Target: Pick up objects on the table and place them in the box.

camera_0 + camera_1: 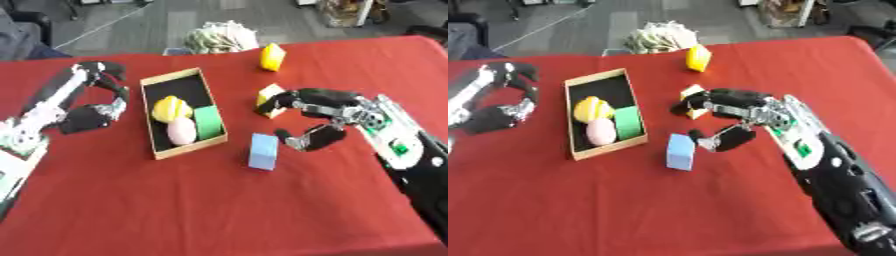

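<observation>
A shallow cardboard box (150, 120) with a black floor lies left of centre on the red table. In it sit a yellow object (170, 108), a pink rounded object (181, 131) and a green block (208, 122). A light blue block (263, 151) stands just right of the box. A small yellow and white block (269, 98) lies behind it, and a yellow object (273, 56) sits farther back. My right hand (325, 115) hovers open, its fingers over the yellow and white block and its thumb near the blue block. My left hand (98, 116) hangs left of the box, fingers curled, holding nothing.
A pale crumpled bundle (221, 36) rests at the table's far edge behind the box. The red cloth (201, 210) stretches bare toward me. Beyond the far edge is grey floor.
</observation>
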You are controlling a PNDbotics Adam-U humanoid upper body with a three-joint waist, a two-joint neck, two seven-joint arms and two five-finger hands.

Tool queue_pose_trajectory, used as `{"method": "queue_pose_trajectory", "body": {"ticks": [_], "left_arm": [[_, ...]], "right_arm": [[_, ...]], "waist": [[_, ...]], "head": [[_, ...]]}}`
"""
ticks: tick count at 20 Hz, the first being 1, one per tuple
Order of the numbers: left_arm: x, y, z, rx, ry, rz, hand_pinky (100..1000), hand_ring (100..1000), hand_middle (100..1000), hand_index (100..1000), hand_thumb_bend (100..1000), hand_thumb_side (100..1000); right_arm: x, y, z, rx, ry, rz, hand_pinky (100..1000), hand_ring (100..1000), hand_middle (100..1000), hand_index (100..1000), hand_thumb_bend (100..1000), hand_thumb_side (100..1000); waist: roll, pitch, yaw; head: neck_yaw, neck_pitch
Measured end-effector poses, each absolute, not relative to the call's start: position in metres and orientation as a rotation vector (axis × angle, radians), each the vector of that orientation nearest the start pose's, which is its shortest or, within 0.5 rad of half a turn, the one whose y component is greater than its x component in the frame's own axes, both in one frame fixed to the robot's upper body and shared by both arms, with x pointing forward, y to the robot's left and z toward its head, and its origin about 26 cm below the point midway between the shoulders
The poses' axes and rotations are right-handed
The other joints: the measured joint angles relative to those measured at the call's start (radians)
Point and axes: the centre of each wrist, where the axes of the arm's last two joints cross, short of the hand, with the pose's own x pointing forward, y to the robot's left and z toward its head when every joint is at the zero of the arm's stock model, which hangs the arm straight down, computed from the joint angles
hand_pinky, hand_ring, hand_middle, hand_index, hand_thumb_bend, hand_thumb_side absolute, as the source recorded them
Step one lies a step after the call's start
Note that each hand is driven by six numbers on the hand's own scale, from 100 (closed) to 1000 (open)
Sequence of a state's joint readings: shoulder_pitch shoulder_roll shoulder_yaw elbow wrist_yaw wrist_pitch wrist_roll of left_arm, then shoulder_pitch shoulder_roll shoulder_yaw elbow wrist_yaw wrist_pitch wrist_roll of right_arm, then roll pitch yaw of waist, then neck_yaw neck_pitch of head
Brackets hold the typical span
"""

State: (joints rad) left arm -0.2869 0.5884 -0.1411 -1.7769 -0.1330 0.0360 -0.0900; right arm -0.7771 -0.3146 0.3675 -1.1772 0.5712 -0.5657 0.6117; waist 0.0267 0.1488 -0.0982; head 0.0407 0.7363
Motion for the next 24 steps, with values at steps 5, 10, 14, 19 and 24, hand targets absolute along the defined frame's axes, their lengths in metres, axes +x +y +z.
{"method": "queue_pose_trajectory", "body": {"ticks": [5, 10, 14, 19, 24], "left_arm": [[0.3, 0.296, 0.146, 0.368, -1.879, -0.702, 775, 647, 668, 836, 100, 467], [0.29, 0.297, 0.131, 0.366, -1.84, -0.651, 773, 644, 665, 839, 100, 513], [0.288, 0.296, 0.123, 0.361, -1.812, -0.64, 771, 642, 663, 838, 100, 522], [0.289, 0.296, 0.116, 0.354, -1.788, -0.634, 770, 640, 660, 838, 100, 527], [0.288, 0.295, 0.11, 0.343, -1.774, -0.628, 768, 637, 657, 837, 100, 549]], "right_arm": [[0.437, -0.173, 0.129, 0.217, 2.296, -2.81, 859, 867, 840, 947, 100, 433], [0.437, -0.173, 0.126, 0.238, 2.254, -2.844, 861, 870, 844, 950, 100, 602], [0.435, -0.172, 0.125, 0.249, 2.225, -2.871, 859, 876, 854, 955, 100, 565], [0.433, -0.169, 0.129, 0.313, 2.158, -2.891, 858, 882, 862, 957, 100, 426], [0.432, -0.169, 0.126, 0.383, 2.069, -2.925, 857, 881, 864, 951, 100, 446]], "waist": [[0.0, -0.005, 0.014], [0.0, -0.005, 0.015], [0.0, -0.005, 0.009], [0.0, -0.005, 0.008], [0.0, -0.005, 0.009]], "head": [[-0.012, 0.003], [-0.016, 0.003], [-0.017, 0.003], [-0.017, 0.003], [-0.018, 0.003]]}}
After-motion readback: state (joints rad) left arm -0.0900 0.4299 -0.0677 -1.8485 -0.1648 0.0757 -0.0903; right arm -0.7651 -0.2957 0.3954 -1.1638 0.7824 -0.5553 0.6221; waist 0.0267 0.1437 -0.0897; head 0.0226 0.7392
